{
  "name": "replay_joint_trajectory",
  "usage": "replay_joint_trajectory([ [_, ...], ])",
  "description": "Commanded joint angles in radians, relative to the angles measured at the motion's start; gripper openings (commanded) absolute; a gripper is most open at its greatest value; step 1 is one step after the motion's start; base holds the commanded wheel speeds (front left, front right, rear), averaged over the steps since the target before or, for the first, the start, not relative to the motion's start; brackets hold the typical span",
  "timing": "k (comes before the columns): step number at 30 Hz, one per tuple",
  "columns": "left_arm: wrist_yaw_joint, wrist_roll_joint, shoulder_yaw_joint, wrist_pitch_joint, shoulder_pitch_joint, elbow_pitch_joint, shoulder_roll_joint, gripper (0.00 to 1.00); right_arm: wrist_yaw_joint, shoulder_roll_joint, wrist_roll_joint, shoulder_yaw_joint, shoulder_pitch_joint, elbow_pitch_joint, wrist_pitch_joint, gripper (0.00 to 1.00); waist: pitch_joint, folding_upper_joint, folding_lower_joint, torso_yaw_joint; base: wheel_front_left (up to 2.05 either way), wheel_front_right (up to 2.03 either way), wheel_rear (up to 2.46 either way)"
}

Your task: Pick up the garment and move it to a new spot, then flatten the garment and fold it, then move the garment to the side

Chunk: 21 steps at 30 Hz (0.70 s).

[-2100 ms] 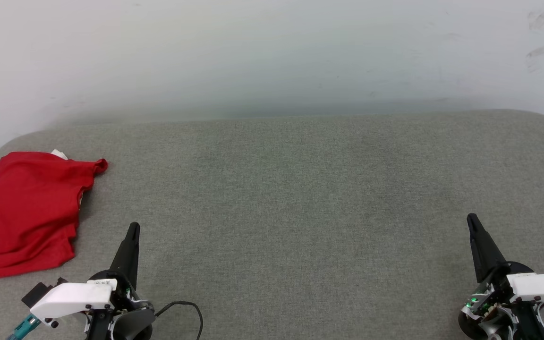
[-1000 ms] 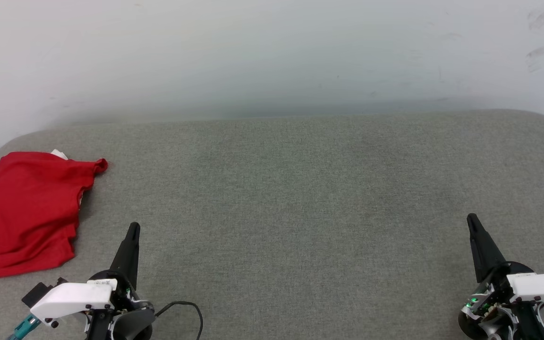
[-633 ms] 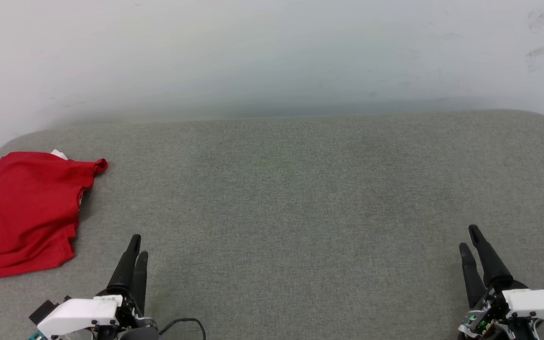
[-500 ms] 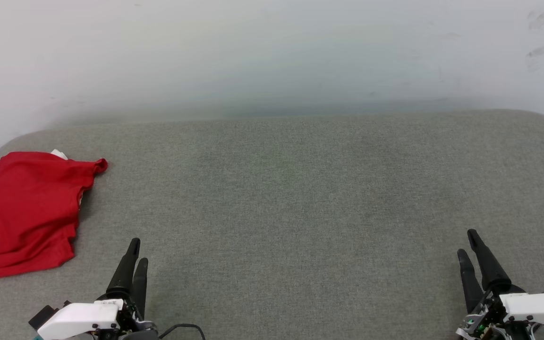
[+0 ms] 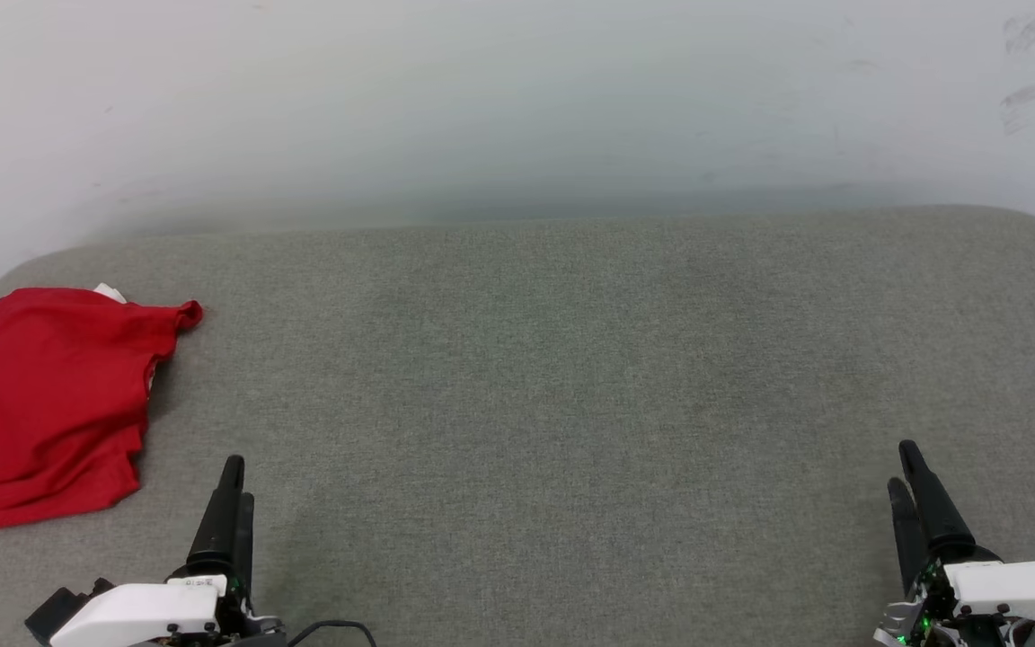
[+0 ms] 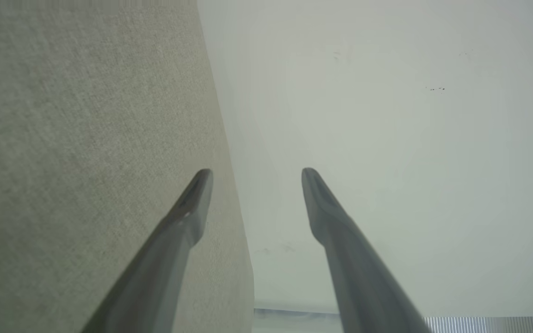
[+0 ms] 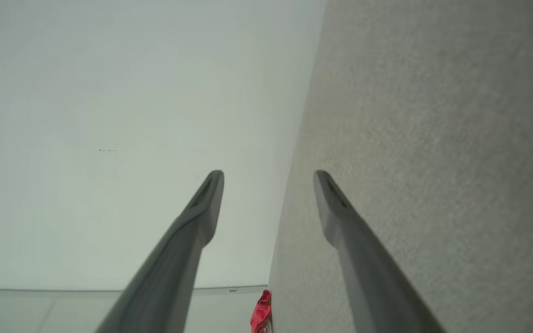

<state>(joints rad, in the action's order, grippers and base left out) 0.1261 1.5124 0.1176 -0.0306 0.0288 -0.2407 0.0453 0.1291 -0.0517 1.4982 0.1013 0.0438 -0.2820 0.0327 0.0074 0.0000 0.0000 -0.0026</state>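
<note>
- The garment (image 5: 41, 404) is seen lying crumpled at the far left of the grey padded surface (image 5: 535, 377), close to its rounded left corner.
- Part of a black number outlined in white is shown on the red cloth, cut off by the picture's edge. A small bit of white cloth is seen at the garment's far edge.
- The left gripper (image 5: 237, 485) is found at the lower left of the head view, to the right of the garment and nearer the robot. Bare grey fabric is seen between it and the cloth.
- In the left wrist view the left gripper (image 6: 255, 172) is shown with its two fingers spread and nothing between them.
- The right gripper (image 5: 902, 467) is found at the lower right, well apart from the garment, across the width of the surface.
- In the right wrist view the right gripper (image 7: 269, 173) is likewise shown spread and empty. A sliver of the red garment (image 7: 262, 312) is seen low between its fingers, at the far end of the surface.
- A pale wall (image 5: 517, 99) is seen behind the surface.
</note>
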Motion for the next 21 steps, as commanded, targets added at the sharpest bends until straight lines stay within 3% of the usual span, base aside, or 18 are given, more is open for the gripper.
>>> replay_joint_trajectory([
  [1,0.003,-0.023,0.012,0.010,0.010,0.024,0.003,1.00,0.002,0.000,-0.033,0.007,0.013,0.014,-0.011,1.00,0.000,0.0000,0.0000,0.000,0.00,0.00,0.00],
  [16,-0.004,-0.301,0.114,0.070,0.016,0.110,0.004,1.00,0.002,0.000,-0.428,0.039,0.020,0.118,-0.071,1.00,0.009,0.0000,0.0000,-0.003,0.00,0.00,0.00],
  [21,-0.046,-0.426,0.102,0.088,0.012,0.201,0.004,1.00,0.002,0.001,-0.595,0.030,0.025,0.176,-0.089,1.00,0.013,0.0000,0.0000,-0.005,0.00,0.00,0.00],
])
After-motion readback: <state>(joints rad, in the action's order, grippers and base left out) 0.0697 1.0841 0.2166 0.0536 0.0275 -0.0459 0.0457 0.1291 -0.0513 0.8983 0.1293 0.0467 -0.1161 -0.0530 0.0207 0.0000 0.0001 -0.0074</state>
